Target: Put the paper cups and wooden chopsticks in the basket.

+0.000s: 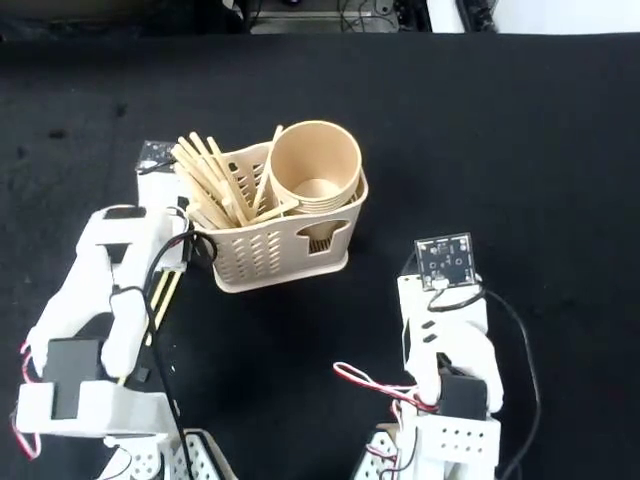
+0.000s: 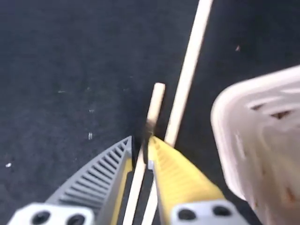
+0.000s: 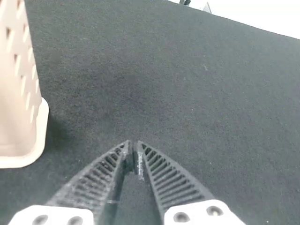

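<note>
My left claw (image 2: 140,143) is clamped on one chopstick (image 2: 154,103), and only a short end of it pokes out past the tips. A second stick (image 2: 190,65) lies right alongside, running under the yellow finger rather than between the two. I can't tell whether either one is off the table (image 1: 500,130) yet. From above, this pair sits at about 8 o'clock from the basket (image 1: 270,255), just beside its wall. The cups (image 1: 315,165) are stacked in the basket's 1 o'clock half. A fan of chopsticks (image 1: 210,175) leans out over the rim towards 10 o'clock. My right claw (image 3: 133,147) is pinched together on nothing, parked low at about 4 o'clock from the basket.

Here's what worries me:
- **Grip near the end:** most of the length seems to trail back under the wrist, so I'd expect the stick to swing or slip once lifted.
- **The neighbour:** it could drag along partway and then drop, or roll off out of reach.
- **The basket wall:** it is close to the claw and looks light, so a careless rise could shove or tip it.
- **The fan at the rim:** a new stick poked in there could lever one of them out.
</note>
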Action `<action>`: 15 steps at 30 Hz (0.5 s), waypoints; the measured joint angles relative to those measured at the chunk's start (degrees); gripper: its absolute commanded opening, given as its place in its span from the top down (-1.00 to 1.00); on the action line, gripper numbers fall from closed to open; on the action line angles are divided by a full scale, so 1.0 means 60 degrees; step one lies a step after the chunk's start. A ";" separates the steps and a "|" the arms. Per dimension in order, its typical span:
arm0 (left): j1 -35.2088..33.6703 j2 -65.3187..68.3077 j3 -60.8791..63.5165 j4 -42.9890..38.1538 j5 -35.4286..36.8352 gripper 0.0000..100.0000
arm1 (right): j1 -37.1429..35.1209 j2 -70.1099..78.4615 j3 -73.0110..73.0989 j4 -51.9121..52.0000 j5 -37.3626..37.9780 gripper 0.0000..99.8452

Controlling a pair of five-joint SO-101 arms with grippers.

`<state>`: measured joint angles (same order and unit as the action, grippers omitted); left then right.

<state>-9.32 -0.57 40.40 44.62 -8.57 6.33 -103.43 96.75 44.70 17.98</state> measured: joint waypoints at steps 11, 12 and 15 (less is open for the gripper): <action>0.0000 0.0161 -0.0366 0.1026 -0.0806 0.69 | 0.0000 0.0000 0.0000 0.0000 0.0000 0.96; -0.0015 0.0176 -0.0381 0.1231 -0.0806 0.63 | 0.0000 0.0000 0.0000 0.0000 0.0000 0.96; -0.0044 0.0220 -0.0527 0.2022 -0.0864 0.65 | 0.0000 0.0000 0.0000 0.0000 0.0000 0.96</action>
<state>-9.58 0.75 37.23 56.75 -13.76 6.33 -103.43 96.75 44.70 17.98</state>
